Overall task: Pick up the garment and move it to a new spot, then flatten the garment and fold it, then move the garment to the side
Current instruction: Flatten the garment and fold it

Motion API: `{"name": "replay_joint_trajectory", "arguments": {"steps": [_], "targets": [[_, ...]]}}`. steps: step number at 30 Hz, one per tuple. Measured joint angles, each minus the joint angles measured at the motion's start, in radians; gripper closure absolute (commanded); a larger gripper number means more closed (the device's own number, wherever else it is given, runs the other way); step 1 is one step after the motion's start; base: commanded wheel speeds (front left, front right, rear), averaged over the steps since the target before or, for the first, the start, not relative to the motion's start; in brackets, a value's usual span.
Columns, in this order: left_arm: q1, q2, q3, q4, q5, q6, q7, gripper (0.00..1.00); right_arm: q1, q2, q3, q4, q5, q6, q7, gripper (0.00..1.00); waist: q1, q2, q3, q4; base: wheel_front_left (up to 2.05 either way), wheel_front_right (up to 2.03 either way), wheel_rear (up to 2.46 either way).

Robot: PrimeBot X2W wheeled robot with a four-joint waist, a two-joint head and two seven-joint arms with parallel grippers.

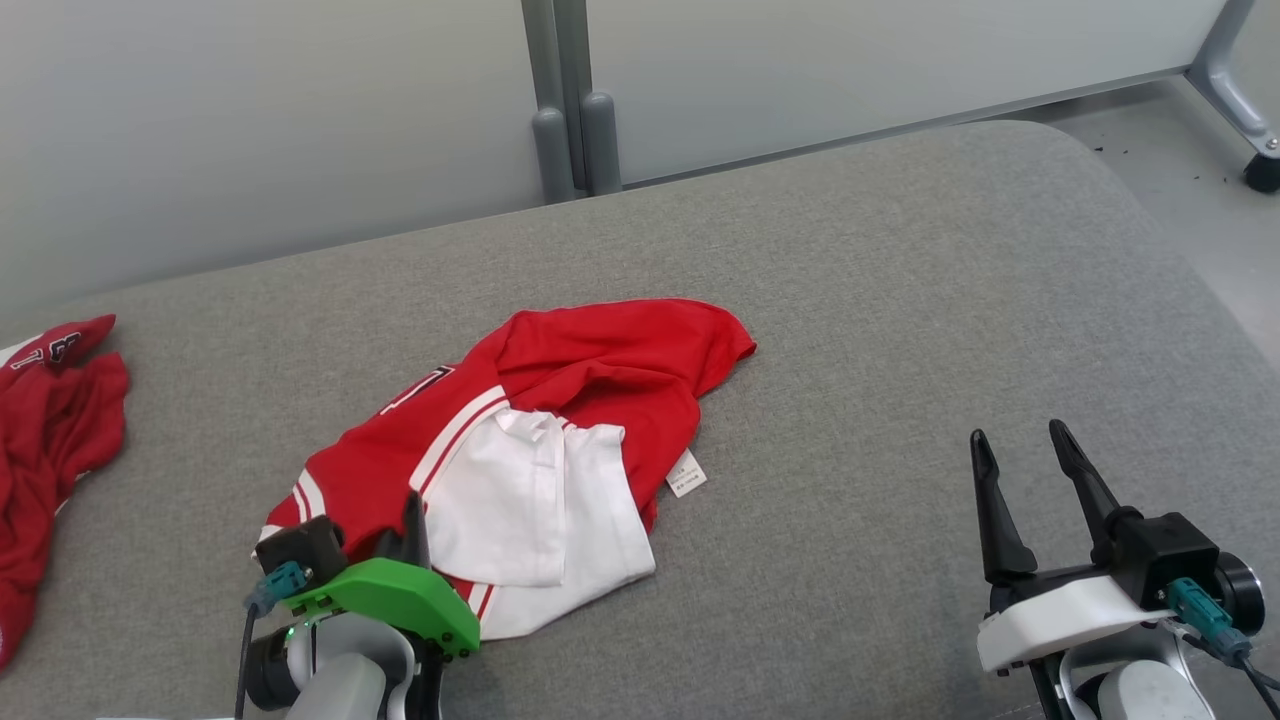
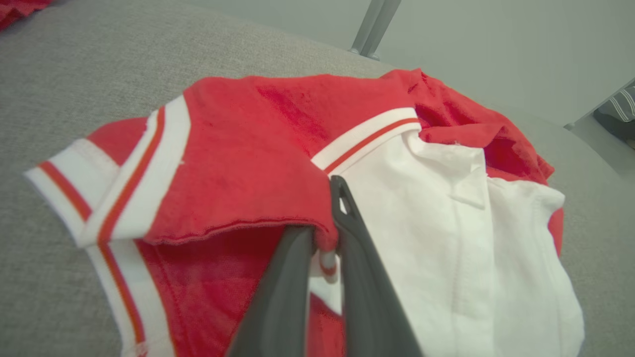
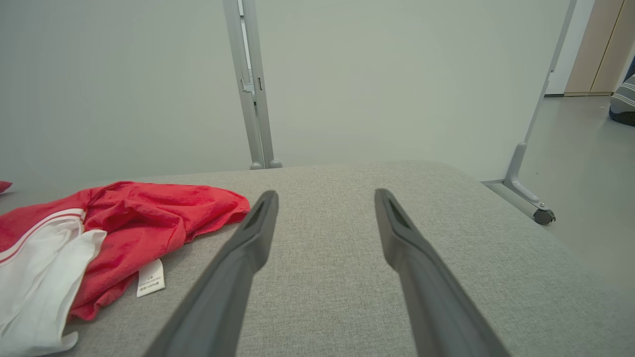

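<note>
A crumpled red garment (image 1: 590,370) with white panels and red-and-white striped trim lies left of centre on the grey padded surface (image 1: 900,300). A white label sticks out of its right edge. My left gripper (image 1: 402,528) sits at the garment's near left corner. In the left wrist view its fingers (image 2: 322,218) are shut on a fold of the garment's (image 2: 238,148) red hem, one tip hidden under the cloth. My right gripper (image 1: 1018,437) stands open over bare surface at the lower right, well clear of the garment (image 3: 139,218). Nothing lies between its fingers (image 3: 326,196).
A second red garment (image 1: 50,430) is heaped at the surface's far left edge. Pale partition panels with a grey post (image 1: 565,100) stand behind the surface. A wheeled partition foot (image 1: 1262,170) rests on the floor at the far right, beyond the surface's rounded corner.
</note>
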Motion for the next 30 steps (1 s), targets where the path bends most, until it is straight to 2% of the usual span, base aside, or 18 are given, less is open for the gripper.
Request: {"name": "replay_joint_trajectory", "arguments": {"steps": [3,9,12,14,15,18,24,30], "targets": [[0.012,0.000,-0.014,-0.063,-0.016,-0.019,0.000,1.00,0.004,0.000,0.000,0.002,0.000,0.000,0.000,0.00,0.0000,0.0000,-0.008,0.011,0.00,0.00,0.00],[0.071,0.009,-0.017,-0.181,0.001,-0.028,0.000,1.00,0.017,0.000,0.000,0.006,0.002,0.000,0.000,0.00,0.0000,0.0000,-0.023,0.038,0.00,0.00,0.00],[0.124,0.048,-0.010,-0.258,0.002,-0.024,0.008,1.00,0.020,0.000,0.002,0.006,0.007,0.000,0.000,0.00,0.0000,0.0000,-0.031,0.056,0.00,0.00,0.00],[0.166,0.081,0.002,-0.315,0.001,-0.010,0.026,1.00,0.024,0.000,0.003,0.006,0.009,0.000,0.000,0.00,0.0000,0.0000,-0.036,0.068,0.00,0.00,0.00],[0.210,0.117,0.017,-0.371,-0.004,0.006,0.051,1.00,0.028,0.000,0.004,0.007,0.010,0.000,0.000,0.00,0.0000,0.0000,-0.040,0.077,0.00,0.00,0.00],[0.273,0.159,0.043,-0.434,-0.028,0.029,0.100,1.00,0.032,0.000,0.005,0.006,0.011,0.000,0.000,0.00,0.0000,0.0000,-0.044,0.088,0.00,0.00,0.00],[0.332,0.223,0.081,-0.454,-0.057,0.058,0.175,1.00,0.033,0.000,0.014,0.010,0.011,0.000,0.000,0.00,0.0000,0.0000,-0.047,0.093,0.00,0.00,0.00],[0.329,0.227,0.097,-0.388,-0.081,0.068,0.192,1.00,0.031,0.000,0.020,0.016,0.011,0.000,0.000,0.00,0.0000,0.0000,-0.047,0.081,0.00,0.00,0.00]]}}
